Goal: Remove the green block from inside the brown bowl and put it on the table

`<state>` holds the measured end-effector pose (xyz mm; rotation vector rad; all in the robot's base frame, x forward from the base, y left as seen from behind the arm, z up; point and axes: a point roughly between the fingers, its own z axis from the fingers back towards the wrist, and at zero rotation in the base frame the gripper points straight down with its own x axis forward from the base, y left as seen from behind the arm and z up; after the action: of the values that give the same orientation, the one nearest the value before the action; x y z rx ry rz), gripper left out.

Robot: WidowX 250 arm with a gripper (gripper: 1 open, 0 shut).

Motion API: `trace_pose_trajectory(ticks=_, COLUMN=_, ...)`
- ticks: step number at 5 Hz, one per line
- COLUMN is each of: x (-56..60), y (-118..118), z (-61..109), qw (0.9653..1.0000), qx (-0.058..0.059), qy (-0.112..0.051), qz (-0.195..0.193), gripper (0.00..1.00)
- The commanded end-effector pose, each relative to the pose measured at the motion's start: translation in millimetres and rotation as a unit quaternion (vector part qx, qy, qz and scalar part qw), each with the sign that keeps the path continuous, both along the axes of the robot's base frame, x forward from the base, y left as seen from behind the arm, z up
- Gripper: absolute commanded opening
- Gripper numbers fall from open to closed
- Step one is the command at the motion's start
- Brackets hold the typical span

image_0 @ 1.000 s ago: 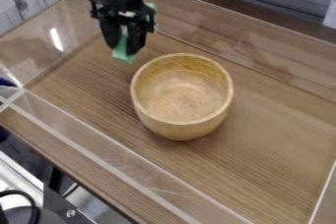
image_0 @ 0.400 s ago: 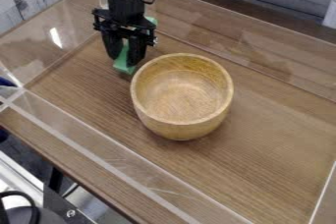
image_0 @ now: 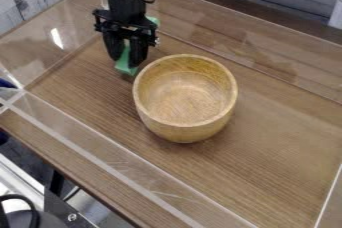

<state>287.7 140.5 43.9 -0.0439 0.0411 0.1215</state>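
Observation:
The green block [image_0: 126, 62] stands upright between the black fingers of my gripper [image_0: 126, 56], its lower end down at the table [image_0: 267, 162] just left of the brown bowl [image_0: 186, 96]. The gripper is shut on the block, coming straight down from above, close to the bowl's left rim. The bowl is a round light-tan wooden one, and its pale interior holds nothing.
Low clear acrylic walls [image_0: 80, 137] border the wood-grain tabletop along the front and left. A white plank wall and a grey surface lie beyond the back edge. Black cables show at the bottom left corner.
The gripper with the green block has come down and slightly toward the bowl since a second ago. Since 0.4 s ago nothing has visibly moved.

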Motion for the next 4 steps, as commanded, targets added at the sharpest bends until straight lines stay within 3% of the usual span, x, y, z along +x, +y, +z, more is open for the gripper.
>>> trace_pose_trajectory(ticks=1, x=6.0, y=6.1, z=20.9, qw=0.9995, qx=0.008, qy=-0.030, qz=0.004, gripper=0.00)
trace_pose_trajectory(ticks=4, x=4.4, y=5.3, z=28.2, qw=0.9994, qx=-0.005, qy=-0.035, qz=0.004, gripper=0.00)
